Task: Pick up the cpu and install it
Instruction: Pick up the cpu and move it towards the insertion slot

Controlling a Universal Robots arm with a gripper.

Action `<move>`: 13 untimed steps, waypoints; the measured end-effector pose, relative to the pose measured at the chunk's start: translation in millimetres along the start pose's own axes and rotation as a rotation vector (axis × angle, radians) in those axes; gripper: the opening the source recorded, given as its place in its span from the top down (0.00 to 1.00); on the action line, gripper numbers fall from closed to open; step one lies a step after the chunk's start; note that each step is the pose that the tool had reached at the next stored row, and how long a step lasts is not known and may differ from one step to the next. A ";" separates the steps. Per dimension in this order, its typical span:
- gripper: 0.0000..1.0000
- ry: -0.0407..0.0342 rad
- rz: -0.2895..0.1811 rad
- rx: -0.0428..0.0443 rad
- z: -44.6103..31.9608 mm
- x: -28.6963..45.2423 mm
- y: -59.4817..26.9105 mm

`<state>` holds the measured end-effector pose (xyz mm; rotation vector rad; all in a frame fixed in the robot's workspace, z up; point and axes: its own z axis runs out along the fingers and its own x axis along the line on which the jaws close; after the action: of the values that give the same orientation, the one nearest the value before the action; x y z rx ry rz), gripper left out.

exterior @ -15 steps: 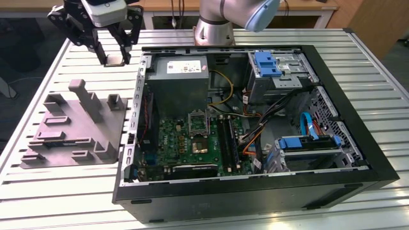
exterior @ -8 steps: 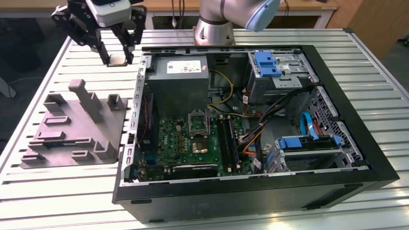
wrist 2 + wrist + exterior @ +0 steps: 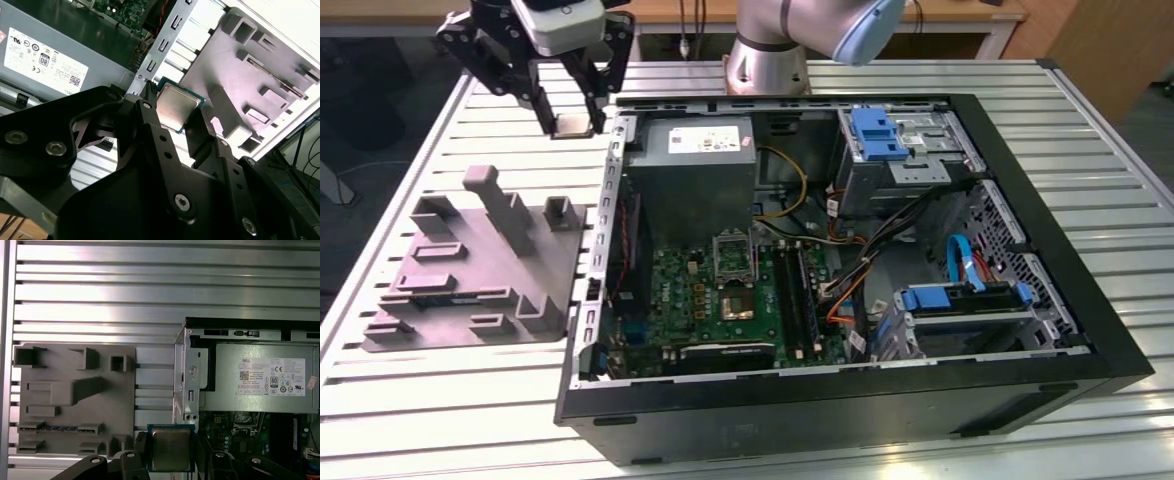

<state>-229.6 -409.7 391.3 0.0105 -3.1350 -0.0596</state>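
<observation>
Open computer case [image 3: 854, 412] on slatted table [image 3: 1110, 130], grey pegged fixture [image 3: 460, 290] beside it, green motherboard [image 3: 683, 290] inside.

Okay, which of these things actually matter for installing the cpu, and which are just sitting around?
In the job:
cpu, clamped in the gripper fingers
socket, on the board inside the case

Lying about:
fixture, beside the case
power supply
drive caddies
cables

slatted metal table [image 3: 427, 400] with grey fixture [image 3: 467, 290] and open computer case [image 3: 854, 410]
</observation>
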 end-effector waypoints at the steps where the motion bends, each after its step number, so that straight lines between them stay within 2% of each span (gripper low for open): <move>1: 0.53 0.0000 0.000 0.0000 0.0 -0.8 0.0; 13: 0.53 0.0000 0.000 0.0000 -0.1 -11.8 -0.1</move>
<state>-217.8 -409.7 391.3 0.0105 -3.1350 -0.0596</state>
